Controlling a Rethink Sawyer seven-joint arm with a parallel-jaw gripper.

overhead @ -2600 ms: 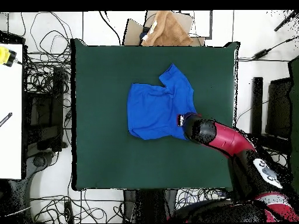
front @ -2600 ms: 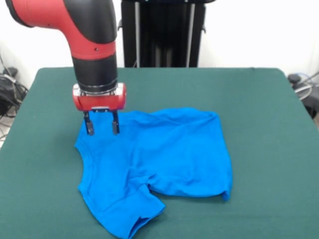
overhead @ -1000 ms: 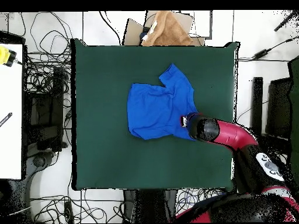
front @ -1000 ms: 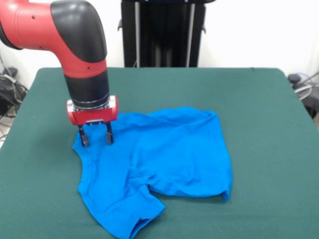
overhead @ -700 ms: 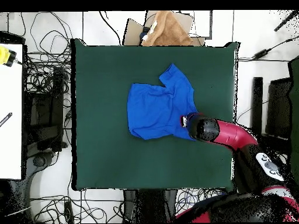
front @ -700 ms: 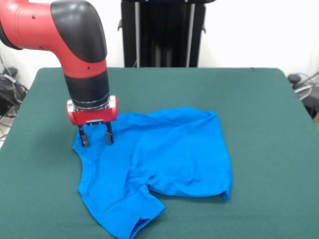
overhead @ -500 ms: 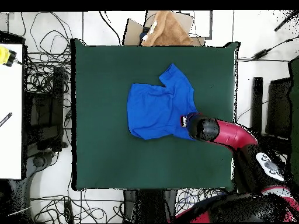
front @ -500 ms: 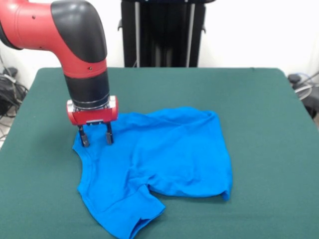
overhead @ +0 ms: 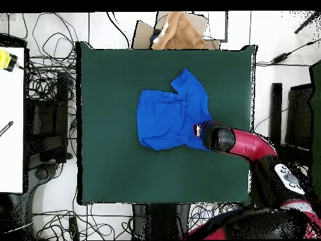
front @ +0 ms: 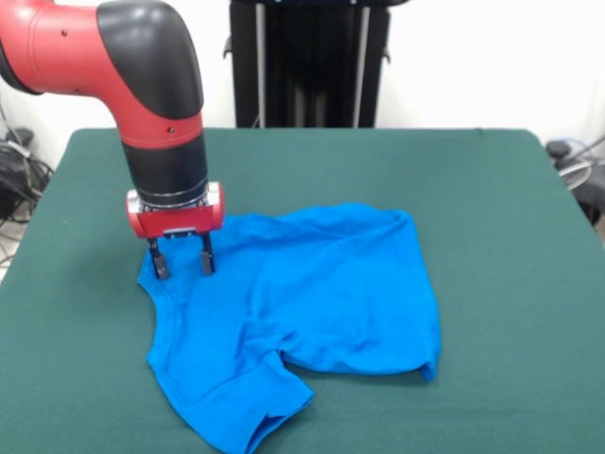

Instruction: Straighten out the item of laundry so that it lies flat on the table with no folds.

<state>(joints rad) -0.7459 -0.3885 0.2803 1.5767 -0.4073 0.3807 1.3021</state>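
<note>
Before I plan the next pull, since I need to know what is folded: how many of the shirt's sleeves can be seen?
1. One sleeve of the T-shirt sticks out at the front view's near edge. The other may be folded under near the gripper.

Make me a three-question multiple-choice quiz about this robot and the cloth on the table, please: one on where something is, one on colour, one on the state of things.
1. Where is the tool?
A. At a corner of the shirt
B. Off the table
C. Over bare table, far from the shirt

2. What colour is the shirt?
A. Red
B. Blue
C. White

3. How does the shirt lie?
A. Perfectly flat
B. Rolled into a ball
C. Spread out but folded and wrinkled

Answers:
1 A: the tool stands at the shirt's corner on the green table, fingers apart.
2 B: the cloth is bright blue all over.
3 C: a sleeve is folded and creases cross the middle.
</note>
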